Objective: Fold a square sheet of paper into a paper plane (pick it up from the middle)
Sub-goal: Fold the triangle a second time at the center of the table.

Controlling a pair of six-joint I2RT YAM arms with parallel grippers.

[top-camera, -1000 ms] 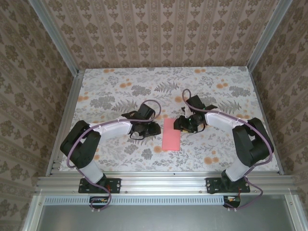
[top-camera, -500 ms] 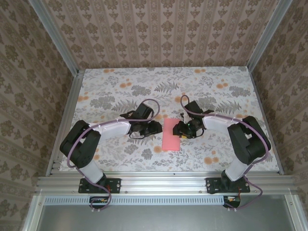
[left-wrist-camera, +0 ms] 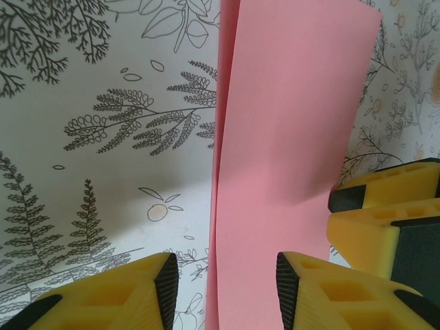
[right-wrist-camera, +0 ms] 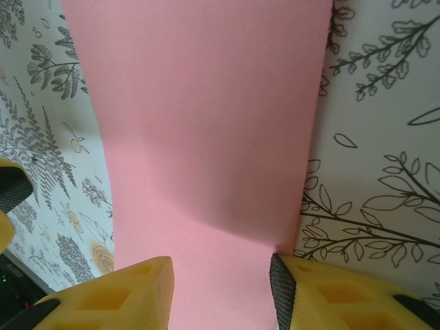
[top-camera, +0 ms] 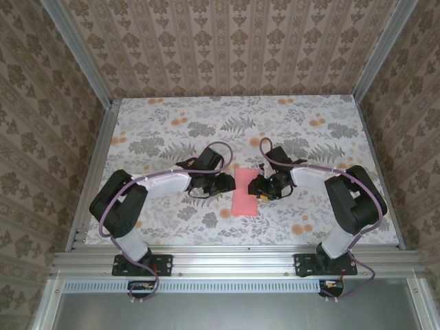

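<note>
Though plain overhead, sheet (left-wrist-camera: 289,158) double-layered up close

Tabletop (top-camera: 172,124): covered in grey fern and orange flower print.
Walls (top-camera: 234,48): papered in brown damask stripes.
Frame (top-camera: 234,260): built of aluminium rails.

We can read no text, label, brand, number or sign; the square sheet of paper (top-camera: 245,193) is plain pink, and the table (top-camera: 159,129) bears leaf and flower prints, no letters
</note>
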